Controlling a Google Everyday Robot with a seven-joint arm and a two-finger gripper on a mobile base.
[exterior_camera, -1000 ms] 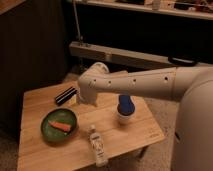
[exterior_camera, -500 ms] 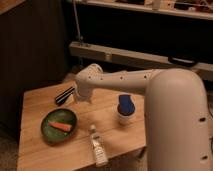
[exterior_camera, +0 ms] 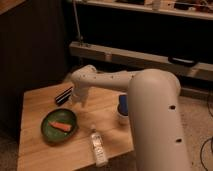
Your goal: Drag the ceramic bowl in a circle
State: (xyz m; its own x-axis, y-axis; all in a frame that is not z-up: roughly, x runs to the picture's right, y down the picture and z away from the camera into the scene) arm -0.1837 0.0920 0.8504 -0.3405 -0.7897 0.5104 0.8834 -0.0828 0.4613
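The ceramic bowl point(exterior_camera: 52, 131) is a wide, shallow dark-green dish on the left front part of the wooden table point(exterior_camera: 35, 102). An orange carrot-like piece point(exterior_camera: 62, 126) lies in it. My white arm reaches in from the right across the table. My gripper point(exterior_camera: 76, 101) hangs down from the wrist above the table, just behind and to the right of the bowl. It is not touching the bowl.
A black oblong object point(exterior_camera: 64, 95) lies on the table behind the bowl, just left of the gripper. A small white cup with a blue top point(exterior_camera: 122, 108) stands at the right. A clear bottle point(exterior_camera: 98, 148) lies near the front edge.
The arm has swung further left and forward. The wrist and gripper have come lower and closer to the bowl. The bowl, cup and bottle have not moved.
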